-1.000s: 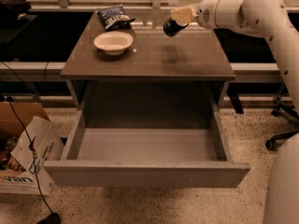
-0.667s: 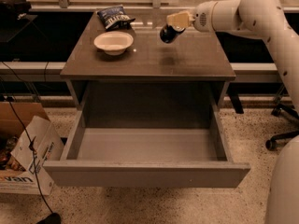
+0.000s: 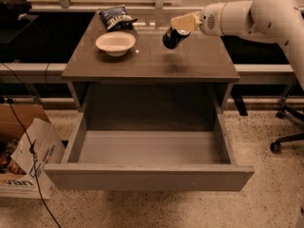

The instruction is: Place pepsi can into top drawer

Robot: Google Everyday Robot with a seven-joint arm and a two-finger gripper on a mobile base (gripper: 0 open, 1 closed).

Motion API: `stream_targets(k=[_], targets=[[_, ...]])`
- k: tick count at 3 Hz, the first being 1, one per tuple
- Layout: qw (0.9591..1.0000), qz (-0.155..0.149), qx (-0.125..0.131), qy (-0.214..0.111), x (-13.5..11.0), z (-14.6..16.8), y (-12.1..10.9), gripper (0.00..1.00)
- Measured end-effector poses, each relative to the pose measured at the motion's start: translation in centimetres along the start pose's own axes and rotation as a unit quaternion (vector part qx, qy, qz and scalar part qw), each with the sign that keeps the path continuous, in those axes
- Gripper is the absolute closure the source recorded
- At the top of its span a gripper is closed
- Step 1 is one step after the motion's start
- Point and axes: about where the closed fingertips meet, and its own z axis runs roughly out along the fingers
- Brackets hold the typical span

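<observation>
Nearest the camera, the top drawer [image 3: 147,175] stands pulled fully out from the cabinet [image 3: 199,63], its plain front panel low in the view and its light grey floor bare. To the left on the floor sits a cardboard box [image 3: 28,167] with the letters "van" readable on its side; nothing more of that print can be made out. At the right edge, part of a chair base [image 3: 285,141] shows.

Farther back, on the cabinet's top, a white bowl [image 3: 115,42] sits left of centre, with a blue-and-white chip bag [image 3: 115,17] behind it; its lettering is too small to read.

The pepsi can [image 3: 171,38] hangs in the air above the right-centre of the top, clamped between the 2 fingers of the gripper [image 3: 179,28], which reaches in from the right. The can is tilted, upper end toward the gripper, lower end down and left; its markings cannot be read.

The move ahead likely turns on 1 relation: the drawer's opening lies toward the camera from the can and lower, past the top's front edge.
</observation>
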Motion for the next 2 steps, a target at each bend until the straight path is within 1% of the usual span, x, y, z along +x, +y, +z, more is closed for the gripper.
stream_targets(k=[1,2], targets=[[0.9996,-0.011,0.008,-0.024,-1.4,-3.6,4.4,1.00],[0.9993,-0.017,0.012,-0.031,-1.3,-6.8,7.9,1.00]])
